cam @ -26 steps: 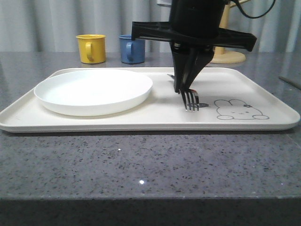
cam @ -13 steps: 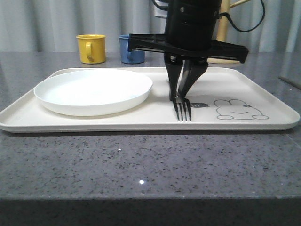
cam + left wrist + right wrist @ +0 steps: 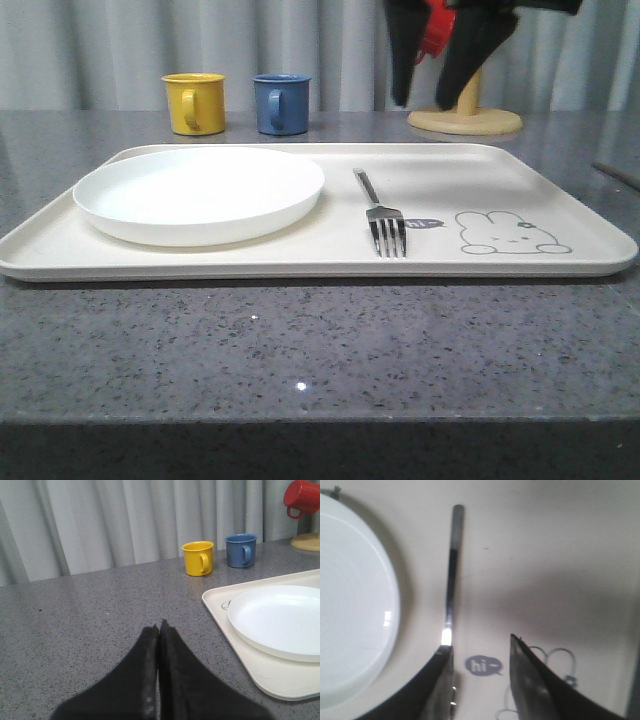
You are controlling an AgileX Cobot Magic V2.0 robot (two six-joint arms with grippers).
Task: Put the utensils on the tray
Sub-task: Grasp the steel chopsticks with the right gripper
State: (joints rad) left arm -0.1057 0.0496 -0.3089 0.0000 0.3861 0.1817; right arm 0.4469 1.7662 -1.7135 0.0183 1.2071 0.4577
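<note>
A silver four-tined fork (image 3: 383, 214) lies flat on the cream tray (image 3: 560, 190), between the white plate and the rabbit drawing (image 3: 505, 232). My right gripper (image 3: 422, 102) hangs open well above it, with nothing between its fingers. In the right wrist view the fork's handle (image 3: 451, 575) runs past one fingertip of the open gripper (image 3: 480, 642), over the tray (image 3: 545, 555). My left gripper (image 3: 159, 626) is shut and empty over the grey countertop, apart from the tray's (image 3: 270, 675) left end.
A round white plate (image 3: 200, 190) fills the tray's left half. A yellow mug (image 3: 194, 102) and a blue mug (image 3: 280, 103) stand behind the tray. A wooden mug stand (image 3: 465, 118) with a red mug (image 3: 435, 30) is behind my right gripper.
My right gripper has opened, let go of the fork and risen high above the tray. The fork, held low over the tray before, now lies flat.
</note>
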